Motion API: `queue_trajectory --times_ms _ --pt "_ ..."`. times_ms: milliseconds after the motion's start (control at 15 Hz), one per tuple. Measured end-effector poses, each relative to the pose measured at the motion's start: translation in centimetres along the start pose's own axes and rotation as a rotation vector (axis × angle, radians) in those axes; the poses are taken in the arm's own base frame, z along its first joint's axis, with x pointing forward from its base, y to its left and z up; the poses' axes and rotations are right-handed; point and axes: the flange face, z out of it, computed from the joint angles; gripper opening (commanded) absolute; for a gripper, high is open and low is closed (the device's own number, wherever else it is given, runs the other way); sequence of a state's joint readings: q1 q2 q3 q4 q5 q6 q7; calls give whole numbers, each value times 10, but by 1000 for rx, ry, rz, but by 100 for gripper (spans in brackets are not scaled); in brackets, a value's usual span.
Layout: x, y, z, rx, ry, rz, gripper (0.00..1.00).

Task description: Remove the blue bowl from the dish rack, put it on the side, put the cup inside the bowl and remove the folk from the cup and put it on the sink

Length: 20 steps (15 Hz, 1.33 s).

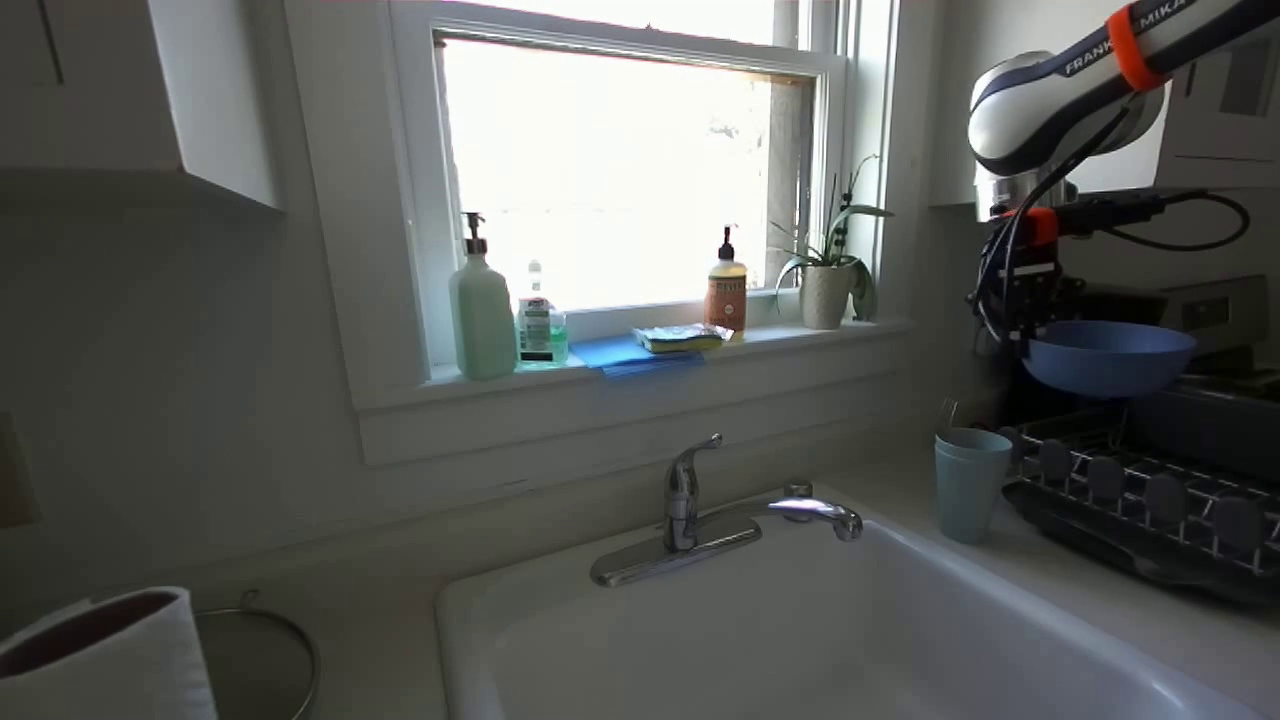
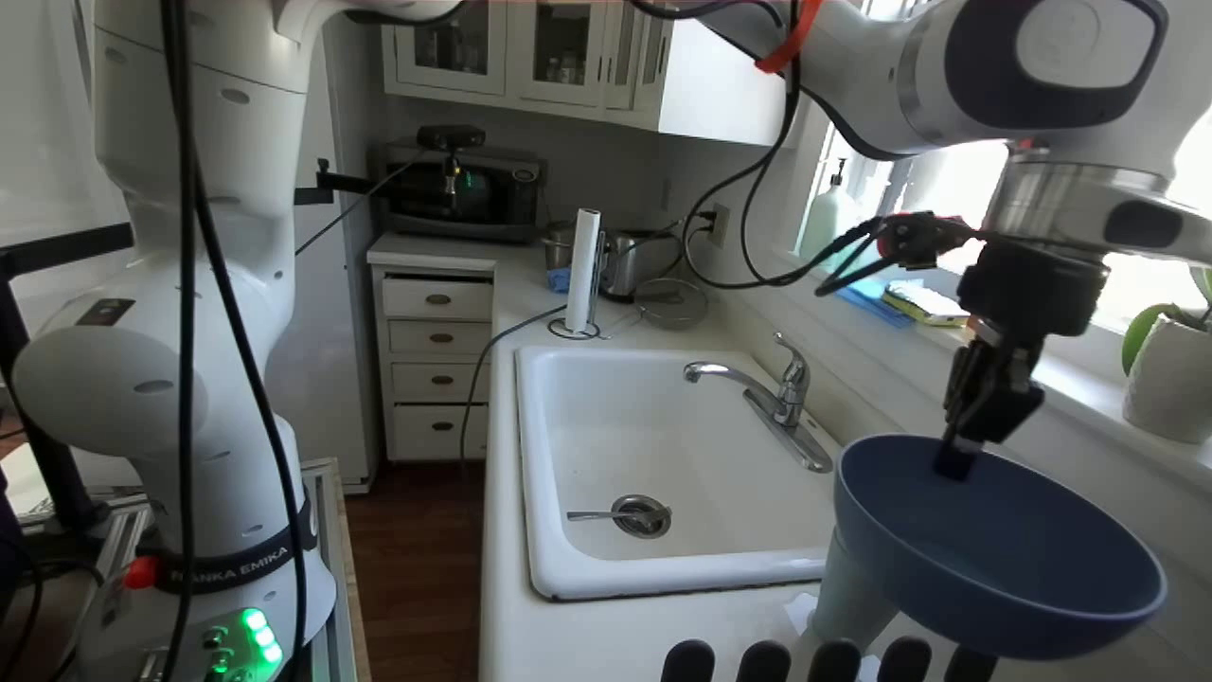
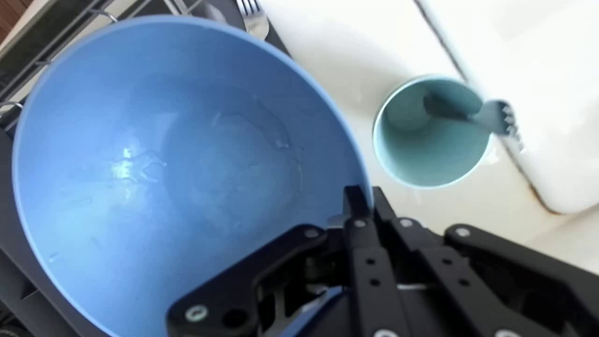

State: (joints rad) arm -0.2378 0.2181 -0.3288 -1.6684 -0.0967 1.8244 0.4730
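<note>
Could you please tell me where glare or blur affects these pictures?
In an exterior view, the window is washed out white; in the wrist view, a bright glint shows inside the blue bowl, and the fork in the cup looks blurred.

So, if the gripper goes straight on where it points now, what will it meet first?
Probably the dish rack, below the blue bowl the gripper pinches: the wrist view shows the bowl above the rack. Depth is unclear, and the bowl hides part of the way.
</note>
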Motion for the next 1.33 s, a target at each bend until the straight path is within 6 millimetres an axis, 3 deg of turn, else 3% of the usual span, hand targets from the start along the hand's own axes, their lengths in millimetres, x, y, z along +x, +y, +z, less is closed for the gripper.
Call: queue_trajectory --times_ms 267,667,800,1133,1333 --pt "-60 -29 2 6 -69 -98 1" --pt "-118 -61 60 36 -164 -171 4" --pt "-126 -64 68 39 -178 -179 4" --pt "-127 -64 68 43 -180 -180 1" --pt "-128 -68 84 29 -193 -186 1"
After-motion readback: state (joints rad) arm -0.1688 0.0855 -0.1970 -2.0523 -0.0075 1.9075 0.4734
